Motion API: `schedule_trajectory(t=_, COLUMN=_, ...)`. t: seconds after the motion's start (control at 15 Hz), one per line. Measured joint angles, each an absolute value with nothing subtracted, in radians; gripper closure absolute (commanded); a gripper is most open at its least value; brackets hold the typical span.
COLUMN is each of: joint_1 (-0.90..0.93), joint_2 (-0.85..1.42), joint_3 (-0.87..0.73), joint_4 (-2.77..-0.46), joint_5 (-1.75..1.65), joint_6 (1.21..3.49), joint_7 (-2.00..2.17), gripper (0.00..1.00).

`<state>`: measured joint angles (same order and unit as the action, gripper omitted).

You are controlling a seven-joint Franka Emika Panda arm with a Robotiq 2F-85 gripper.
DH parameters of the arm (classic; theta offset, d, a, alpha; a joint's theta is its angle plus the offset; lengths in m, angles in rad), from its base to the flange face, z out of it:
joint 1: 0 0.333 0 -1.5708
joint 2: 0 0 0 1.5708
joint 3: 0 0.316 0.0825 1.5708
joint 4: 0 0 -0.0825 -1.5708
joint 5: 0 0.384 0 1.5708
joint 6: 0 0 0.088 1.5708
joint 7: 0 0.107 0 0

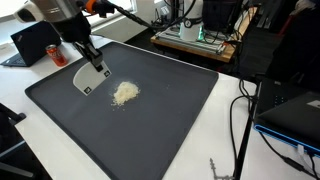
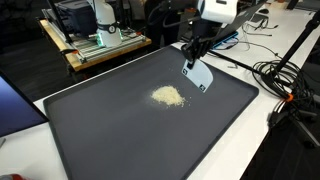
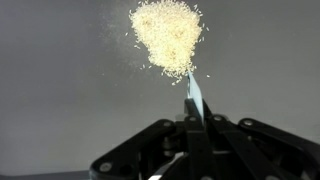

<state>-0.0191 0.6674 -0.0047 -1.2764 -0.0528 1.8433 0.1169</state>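
A small heap of pale grains (image 1: 125, 93) (image 2: 168, 96) lies near the middle of a large dark tray (image 1: 170, 130) (image 2: 120, 140). My gripper (image 1: 90, 62) (image 2: 192, 56) (image 3: 192, 122) is shut on a thin white flat scraper (image 1: 88, 80) (image 2: 198, 77), which hangs down with its lower edge well above the tray surface. In the wrist view the scraper (image 3: 192, 92) shows edge-on, its tip just short of the heap of grains (image 3: 167, 35). A few loose grains lie scattered around the heap.
A red can (image 1: 56, 52) and a laptop (image 1: 35, 42) stand beyond the tray's edge. A wooden board with electronics (image 1: 195, 38) (image 2: 100, 42) sits behind. Cables (image 1: 240, 120) (image 2: 285, 80) run along the white table beside the tray, near another laptop (image 1: 290, 110).
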Motion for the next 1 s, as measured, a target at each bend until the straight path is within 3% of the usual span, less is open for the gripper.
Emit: schedule_trajectory(t=1.0, joint_1=-0.363, joint_2=0.629, joint_3=-0.005, joint_4=-1.344, joint_5=0.416, joint_6=1.873, joint_7=-0.128, gripper=0.99)
